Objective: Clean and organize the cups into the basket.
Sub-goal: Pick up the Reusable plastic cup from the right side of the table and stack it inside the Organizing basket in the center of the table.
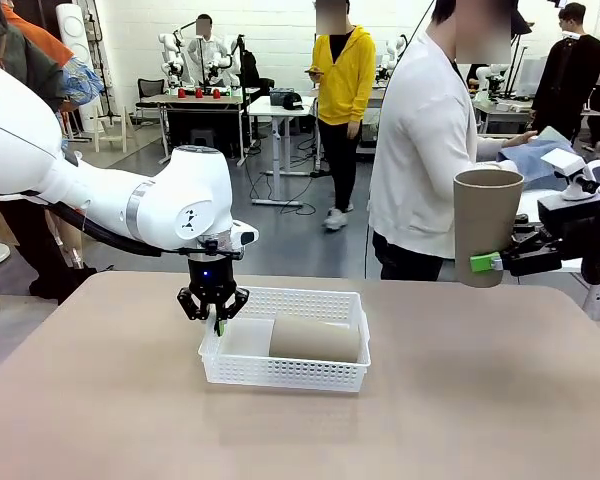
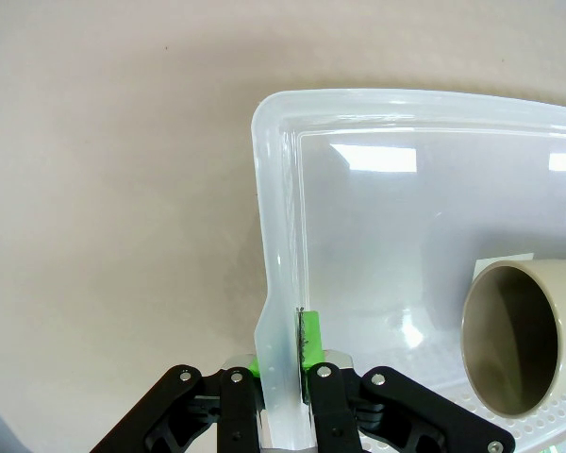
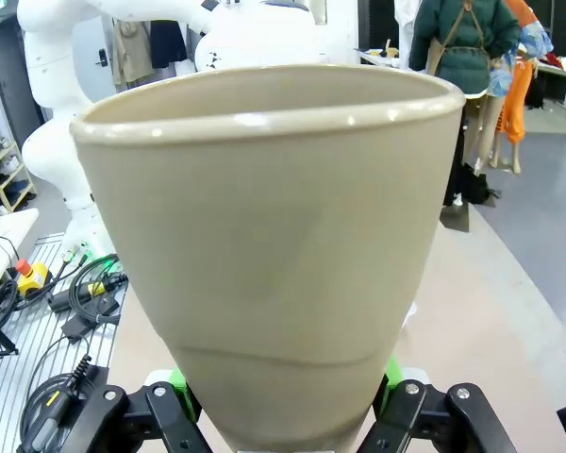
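Between the jaws of the left pincer (image 1: 218, 320), nearly closed, you have the basket (image 1: 280, 377) pinched by its end wall. One tan cup (image 1: 315, 340) lies on its side inside, near the pads. Your right pincer (image 1: 486, 263) is clamped low on a second tan cup (image 1: 488, 215), upright and well apart from the basket. Step in hand: loading cup two. Next, likely: carry it across, tip it flat, lay it beside the first.

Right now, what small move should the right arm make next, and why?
Probably move the right gripper, shut on a tan cup raised at the right, leftward toward the basket. The left gripper pinches its left wall, and a second cup lies in its right half, leaving the left half free.
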Motion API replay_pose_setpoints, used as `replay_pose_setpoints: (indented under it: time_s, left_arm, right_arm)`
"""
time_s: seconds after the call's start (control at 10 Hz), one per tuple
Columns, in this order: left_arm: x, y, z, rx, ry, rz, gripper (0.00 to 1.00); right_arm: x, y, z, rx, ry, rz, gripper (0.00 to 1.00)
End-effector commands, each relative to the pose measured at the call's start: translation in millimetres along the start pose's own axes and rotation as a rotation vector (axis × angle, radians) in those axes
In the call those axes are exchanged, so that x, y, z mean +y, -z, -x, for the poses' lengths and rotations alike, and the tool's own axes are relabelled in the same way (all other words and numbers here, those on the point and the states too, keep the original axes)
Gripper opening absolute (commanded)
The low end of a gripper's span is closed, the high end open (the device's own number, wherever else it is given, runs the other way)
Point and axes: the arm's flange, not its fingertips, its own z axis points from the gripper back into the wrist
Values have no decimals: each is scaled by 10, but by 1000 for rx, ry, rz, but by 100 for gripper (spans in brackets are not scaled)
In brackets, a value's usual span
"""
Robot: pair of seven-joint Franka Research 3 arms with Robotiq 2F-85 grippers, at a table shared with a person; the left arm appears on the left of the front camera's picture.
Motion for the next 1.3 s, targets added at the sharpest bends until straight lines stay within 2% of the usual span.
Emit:
replay_pose_setpoints:
  time_s: [0.0, 0.1, 0.2, 0.3, 0.4, 0.6, 0.8, 1.0, 1.2]
  left_arm:
    - [-5, -21, -3, -4, 0, 1, 0]
    - [-5, -21, -3, -4, 0, 1, 0]
    - [-5, -21, -3, -4, 0, 1, 0]
    - [-5, -21, -3, -4, 0, 1, 0]
    - [-5, -21, -3, -4, 0, 1, 0]
    - [-5, -21, -3, -4, 0, 1, 0]
    - [-5, -21, -3, -4, 0, 1, 0]
    - [-5, -21, -3, -4, 0, 1, 0]
    - [-5, -21, -3, -4, 0, 1, 0]
  right_arm:
    - [-9, -10, 8, -6, -12, -8, 60]
    - [-9, -10, 8, -6, -12, -8, 60]
    - [-3, 1, 7, 0, 1, 0, 79]
    - [-28, 222, -218, 151, -31, 15, 79]
    - [-116, 536, -458, 288, -4, 25, 79]
    - [-254, 1064, -751, 483, 34, 34, 79]
    - [-386, 1595, -862, 651, 54, 58, 79]
    - [-495, 1999, -852, 779, 62, 93, 79]
    - [-570, 2257, -839, 813, 62, 69, 79]
